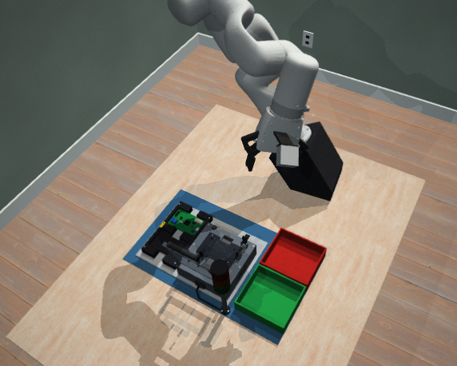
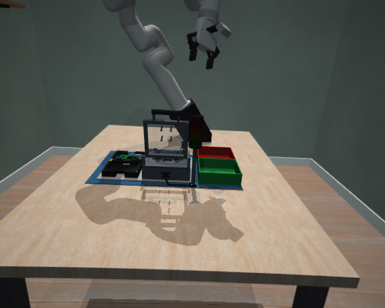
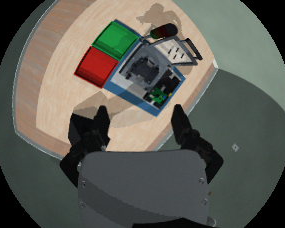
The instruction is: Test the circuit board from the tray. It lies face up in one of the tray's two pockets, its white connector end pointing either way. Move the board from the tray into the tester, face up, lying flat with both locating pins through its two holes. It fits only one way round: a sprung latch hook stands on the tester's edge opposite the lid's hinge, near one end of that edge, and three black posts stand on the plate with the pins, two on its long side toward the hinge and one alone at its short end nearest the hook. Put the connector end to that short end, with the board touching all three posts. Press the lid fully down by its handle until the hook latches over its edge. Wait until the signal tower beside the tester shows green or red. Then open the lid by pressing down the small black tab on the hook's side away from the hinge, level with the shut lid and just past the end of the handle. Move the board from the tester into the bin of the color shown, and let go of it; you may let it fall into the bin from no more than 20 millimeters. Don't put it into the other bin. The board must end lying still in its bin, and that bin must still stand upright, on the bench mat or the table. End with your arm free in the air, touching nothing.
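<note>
The green circuit board (image 1: 188, 223) lies face up in the far pocket of the black tray (image 1: 172, 236); it also shows in the wrist view (image 3: 157, 100) and in the exterior view (image 2: 126, 157). The tester (image 1: 220, 252) stands beside the tray with its lid (image 2: 164, 138) raised upright. The signal tower (image 1: 220, 277) at the tester's front corner looks dark. My gripper (image 2: 200, 58) is open and empty, high in the air above the tester and behind it; it also shows in the top view (image 1: 252, 153) and the wrist view (image 3: 138, 129).
The red bin (image 1: 293, 256) and the green bin (image 1: 272, 297) stand side by side to the right of the tester, on the blue bench mat (image 1: 145, 244). The arm's black base (image 1: 310, 161) stands at the back of the table.
</note>
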You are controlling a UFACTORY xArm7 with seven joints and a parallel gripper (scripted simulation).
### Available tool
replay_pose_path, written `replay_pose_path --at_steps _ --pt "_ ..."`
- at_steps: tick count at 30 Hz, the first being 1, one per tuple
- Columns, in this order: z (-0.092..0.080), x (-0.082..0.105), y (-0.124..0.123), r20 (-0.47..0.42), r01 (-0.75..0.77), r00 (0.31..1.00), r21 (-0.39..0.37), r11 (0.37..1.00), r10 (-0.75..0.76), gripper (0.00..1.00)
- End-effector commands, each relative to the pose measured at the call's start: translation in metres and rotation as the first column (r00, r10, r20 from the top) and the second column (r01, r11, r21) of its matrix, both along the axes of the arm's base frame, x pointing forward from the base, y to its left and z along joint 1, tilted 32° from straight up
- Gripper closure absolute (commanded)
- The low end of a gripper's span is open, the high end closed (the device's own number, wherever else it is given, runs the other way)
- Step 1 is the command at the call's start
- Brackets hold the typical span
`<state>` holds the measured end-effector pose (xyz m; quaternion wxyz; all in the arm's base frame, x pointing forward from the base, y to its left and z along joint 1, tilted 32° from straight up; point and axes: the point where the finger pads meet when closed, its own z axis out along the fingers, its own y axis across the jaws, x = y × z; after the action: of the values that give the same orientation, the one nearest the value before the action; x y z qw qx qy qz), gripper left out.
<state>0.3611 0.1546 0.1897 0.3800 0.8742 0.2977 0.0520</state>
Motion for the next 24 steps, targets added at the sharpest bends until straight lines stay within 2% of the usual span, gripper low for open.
replay_pose_path --at_steps 1,11,12,24 --pt "0.009 0.006 -0.013 -0.034 -0.019 0.999 -0.011 1.000 0.018 0.00" --pt "0.009 0.006 -0.013 -0.034 -0.019 0.999 -0.011 1.000 0.018 0.00" --pt "0.017 0.011 -0.028 -0.075 -0.040 0.996 -0.024 0.999 0.038 0.00" --pt "0.017 0.011 -0.028 -0.075 -0.040 0.996 -0.024 0.999 0.038 0.00"
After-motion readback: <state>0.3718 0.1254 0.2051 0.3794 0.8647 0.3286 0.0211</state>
